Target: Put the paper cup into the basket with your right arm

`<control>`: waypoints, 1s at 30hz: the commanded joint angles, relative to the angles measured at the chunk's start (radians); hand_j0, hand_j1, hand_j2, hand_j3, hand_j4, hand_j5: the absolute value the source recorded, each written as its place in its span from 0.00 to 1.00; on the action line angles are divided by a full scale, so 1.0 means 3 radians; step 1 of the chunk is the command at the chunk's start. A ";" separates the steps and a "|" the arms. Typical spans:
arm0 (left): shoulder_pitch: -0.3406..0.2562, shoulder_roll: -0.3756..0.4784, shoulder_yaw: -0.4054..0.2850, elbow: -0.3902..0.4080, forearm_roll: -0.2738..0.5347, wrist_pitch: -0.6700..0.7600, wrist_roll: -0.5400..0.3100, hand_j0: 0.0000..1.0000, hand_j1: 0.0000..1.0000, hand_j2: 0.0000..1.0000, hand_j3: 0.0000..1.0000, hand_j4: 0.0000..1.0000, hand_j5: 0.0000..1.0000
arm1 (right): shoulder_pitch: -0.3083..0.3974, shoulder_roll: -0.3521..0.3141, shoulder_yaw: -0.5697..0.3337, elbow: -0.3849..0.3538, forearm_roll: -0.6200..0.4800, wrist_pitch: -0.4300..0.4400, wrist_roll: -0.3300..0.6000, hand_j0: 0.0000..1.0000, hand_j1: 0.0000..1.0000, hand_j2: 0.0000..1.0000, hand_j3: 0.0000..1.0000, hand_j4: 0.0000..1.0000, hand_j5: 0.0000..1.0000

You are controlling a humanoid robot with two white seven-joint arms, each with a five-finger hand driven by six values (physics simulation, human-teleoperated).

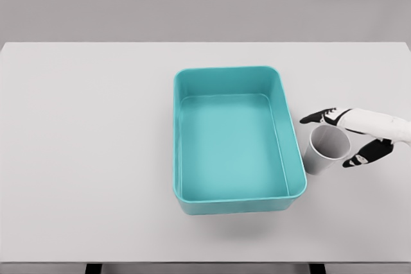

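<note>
A grey paper cup (326, 149) stands on the white table just right of the teal basket (292, 152), its mouth tilted toward the camera. My right hand (334, 139) comes in from the right edge and brackets the cup. Its upper fingers (321, 116) reach over the cup's far rim and the thumb (367, 153) lies at the near right side. The fingers are spread around the cup, and no firm grasp shows. The basket holds nothing. The left arm does not show.
The white table (83, 158) spans the view, with its front edge near the bottom and its back edge against a grey wall. The basket's right wall stands a few centimetres from the cup.
</note>
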 commanded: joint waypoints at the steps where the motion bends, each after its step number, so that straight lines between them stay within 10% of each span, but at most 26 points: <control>1: 0.0000 0.0000 -0.0002 0.0000 0.0001 -0.0003 -0.0001 1.00 1.00 1.00 1.00 1.00 1.00 | 0.0005 0.0018 0.0043 0.0029 -0.0009 0.0005 0.0012 1.00 1.00 1.00 1.00 1.00 1.00; 17: 0.0000 0.0000 -0.0002 0.0000 0.0001 0.0002 -0.0001 1.00 1.00 1.00 1.00 1.00 1.00 | 0.0010 0.0182 0.0079 0.0275 0.0012 -0.0031 0.0058 0.82 0.82 0.82 0.82 0.82 0.82; 30: 0.0000 0.0000 -0.0002 0.0000 0.0001 0.0002 -0.0001 1.00 1.00 1.00 1.00 1.00 1.00 | 0.0036 -0.0120 0.0043 0.0224 -0.0029 -0.0129 -0.0111 0.67 0.67 0.67 0.67 0.67 0.67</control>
